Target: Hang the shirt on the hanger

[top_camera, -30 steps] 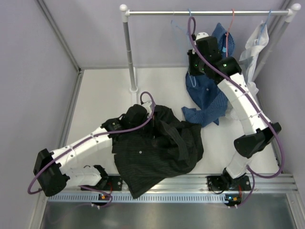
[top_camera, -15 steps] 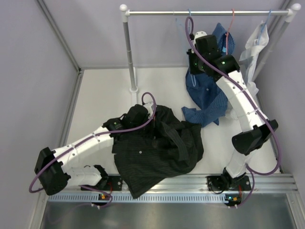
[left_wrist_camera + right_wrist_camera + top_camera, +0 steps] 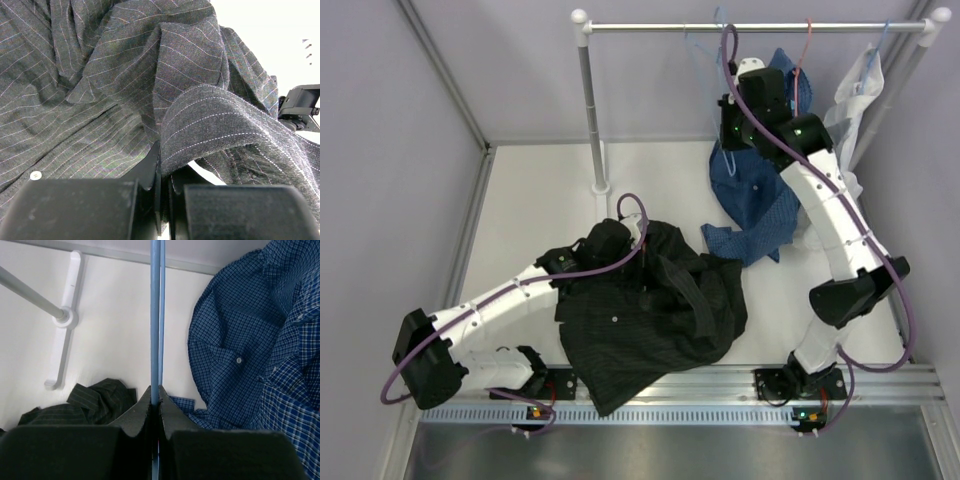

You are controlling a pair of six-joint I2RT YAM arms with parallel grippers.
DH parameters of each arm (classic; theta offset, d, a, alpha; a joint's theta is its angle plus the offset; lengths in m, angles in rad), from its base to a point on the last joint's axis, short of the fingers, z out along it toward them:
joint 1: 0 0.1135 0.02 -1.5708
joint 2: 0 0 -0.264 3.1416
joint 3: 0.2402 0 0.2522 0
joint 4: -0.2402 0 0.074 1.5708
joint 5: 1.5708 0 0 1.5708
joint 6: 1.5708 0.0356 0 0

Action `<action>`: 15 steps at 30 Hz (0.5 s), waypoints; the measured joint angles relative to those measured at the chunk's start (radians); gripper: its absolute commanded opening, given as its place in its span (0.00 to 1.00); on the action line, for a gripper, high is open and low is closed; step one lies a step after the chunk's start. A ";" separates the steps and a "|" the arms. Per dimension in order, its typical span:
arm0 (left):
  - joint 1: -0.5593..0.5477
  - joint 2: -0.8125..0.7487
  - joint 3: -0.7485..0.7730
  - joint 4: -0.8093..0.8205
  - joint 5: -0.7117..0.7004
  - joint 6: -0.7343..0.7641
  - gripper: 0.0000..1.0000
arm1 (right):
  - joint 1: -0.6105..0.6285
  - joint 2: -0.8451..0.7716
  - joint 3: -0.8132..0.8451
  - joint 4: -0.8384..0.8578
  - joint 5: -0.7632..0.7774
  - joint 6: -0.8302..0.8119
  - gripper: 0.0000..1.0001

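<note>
1. The shirt (image 3: pixel 650 310) is black and pinstriped. It lies crumpled on the table (image 3: pixel 540 190) toward 6 o'clock in the overhead view, exactly where it lay a second ago. No part of it is on any hanger.
2. The left gripper (image 3: pixel 164 170) is pressed together on a fold at the heap's 11 o'clock edge. This pinch is unchanged.
3. The hanger (image 3: pixel 155 315) is light-blue wire, hooked over the rail (image 3: pixel 650 27) at 1 o'clock and well apart from the shirt.
4. The change is at the right gripper (image 3: pixel 155 392). A second ago it stood slightly parted about the wire; it now pinches it. In the wrist view the wire runs straight up from between the closed fingers. The wrist has also shifted a little toward the rail.
5. The hanger appears secured, so unhooking it and carrying it toward 7 o'clock, to the shirt, is probably the next step. Dressing the hanger has not yet begun.
6. A blue checked shirt (image 3: pixel 755 200) hangs below the rail at 5 o'clock of the right gripper and spills onto the table. A red-pink hanger (image 3: pixel 807 45) sits on the rail at 3 o'clock of the blue one. A white garment (image 3: pixel 855 90) hangs farther along at 3 o'clock. An upright post (image 3: pixel 588 100) stands at 12 o'clock of the black heap.
7. The blue checked shirt hangs close beside the hanger, so the wire could snag it on the way. The hook must also clear the rail.
</note>
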 measured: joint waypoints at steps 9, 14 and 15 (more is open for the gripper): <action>0.000 0.000 0.029 -0.009 -0.003 -0.007 0.00 | -0.020 -0.091 0.006 0.047 -0.030 0.031 0.00; 0.000 0.002 0.072 -0.065 -0.059 -0.023 0.00 | -0.029 -0.135 -0.001 0.063 -0.098 0.049 0.00; 0.000 0.005 0.087 -0.080 -0.072 -0.026 0.00 | -0.029 -0.146 -0.010 0.066 -0.109 0.052 0.00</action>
